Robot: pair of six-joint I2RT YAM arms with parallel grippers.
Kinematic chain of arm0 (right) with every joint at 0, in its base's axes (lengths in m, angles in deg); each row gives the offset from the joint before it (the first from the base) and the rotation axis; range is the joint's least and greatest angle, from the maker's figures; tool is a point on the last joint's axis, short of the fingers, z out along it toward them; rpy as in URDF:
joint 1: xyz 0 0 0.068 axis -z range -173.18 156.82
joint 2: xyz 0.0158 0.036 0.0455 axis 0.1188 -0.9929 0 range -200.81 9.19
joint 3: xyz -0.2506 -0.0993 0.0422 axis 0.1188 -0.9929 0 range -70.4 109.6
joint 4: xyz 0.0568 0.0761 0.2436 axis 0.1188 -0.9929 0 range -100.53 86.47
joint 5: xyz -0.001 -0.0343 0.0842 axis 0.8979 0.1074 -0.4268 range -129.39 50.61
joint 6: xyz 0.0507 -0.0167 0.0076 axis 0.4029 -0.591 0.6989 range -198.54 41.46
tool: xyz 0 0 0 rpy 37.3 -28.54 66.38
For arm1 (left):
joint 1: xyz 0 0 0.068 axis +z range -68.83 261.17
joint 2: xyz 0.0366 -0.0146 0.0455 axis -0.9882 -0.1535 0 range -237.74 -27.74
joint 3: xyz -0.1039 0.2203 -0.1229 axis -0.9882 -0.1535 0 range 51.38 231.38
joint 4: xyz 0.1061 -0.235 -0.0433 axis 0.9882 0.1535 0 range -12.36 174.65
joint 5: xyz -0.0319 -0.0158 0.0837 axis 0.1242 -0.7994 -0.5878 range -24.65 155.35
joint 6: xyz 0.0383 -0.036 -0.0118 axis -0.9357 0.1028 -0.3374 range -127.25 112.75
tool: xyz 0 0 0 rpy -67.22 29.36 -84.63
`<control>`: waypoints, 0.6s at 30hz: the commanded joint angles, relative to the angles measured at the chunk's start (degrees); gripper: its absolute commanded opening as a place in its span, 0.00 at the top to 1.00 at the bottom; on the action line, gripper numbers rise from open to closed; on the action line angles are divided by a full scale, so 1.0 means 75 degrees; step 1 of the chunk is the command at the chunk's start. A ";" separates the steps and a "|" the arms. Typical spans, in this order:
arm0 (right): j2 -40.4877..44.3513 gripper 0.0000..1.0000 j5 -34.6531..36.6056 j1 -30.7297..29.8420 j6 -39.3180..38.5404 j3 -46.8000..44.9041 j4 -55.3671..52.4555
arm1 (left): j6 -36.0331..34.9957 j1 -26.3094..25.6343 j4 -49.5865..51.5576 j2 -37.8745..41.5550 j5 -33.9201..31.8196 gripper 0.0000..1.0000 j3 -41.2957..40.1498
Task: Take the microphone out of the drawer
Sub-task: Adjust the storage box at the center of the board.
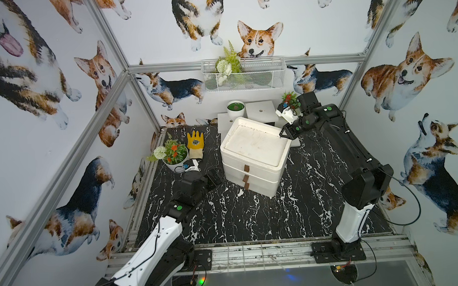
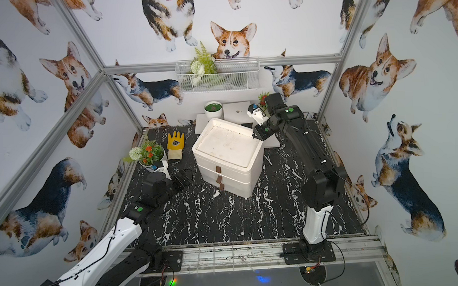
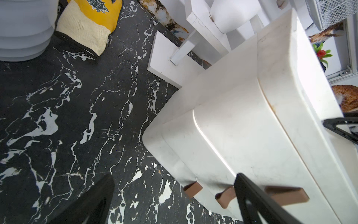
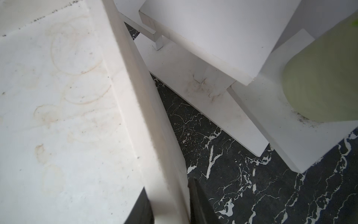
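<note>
The right gripper (image 1: 286,134) is clamped on the raised back rim of the white drawer unit (image 1: 254,150). The left gripper (image 1: 215,176), jaws wide apart, hangs beside its brown pull tabs (image 1: 246,168). All drawers are shut, so I cannot tell where the microphone lies.

Yellow glove (image 1: 195,146) beside flower pot (image 1: 173,154); wire basket (image 1: 259,77) on back wall; white pot (image 1: 236,114) below.

Glove (image 1: 195,144) left of drawer unit (image 1: 254,150), pot (image 1: 236,110) behind it
</note>
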State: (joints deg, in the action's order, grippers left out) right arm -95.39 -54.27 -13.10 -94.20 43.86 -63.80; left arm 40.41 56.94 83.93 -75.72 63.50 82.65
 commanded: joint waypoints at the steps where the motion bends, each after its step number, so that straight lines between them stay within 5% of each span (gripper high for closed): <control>1: 0.0298 0.76 0.0060 -0.0129 0.0394 -0.0335 -0.0144 | 0.0045 -0.0038 -0.0062 -0.0017 0.0033 0.00 -0.0002; 18: 0.2169 0.86 0.2700 -0.0332 0.2509 -0.1773 -0.0734 | 0.1182 -0.0188 -0.0832 -0.0271 0.0805 0.00 0.0110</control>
State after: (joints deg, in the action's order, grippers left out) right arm -80.87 -42.42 -15.79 -81.63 30.96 -68.89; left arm 46.29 55.85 81.39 -77.28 67.20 82.96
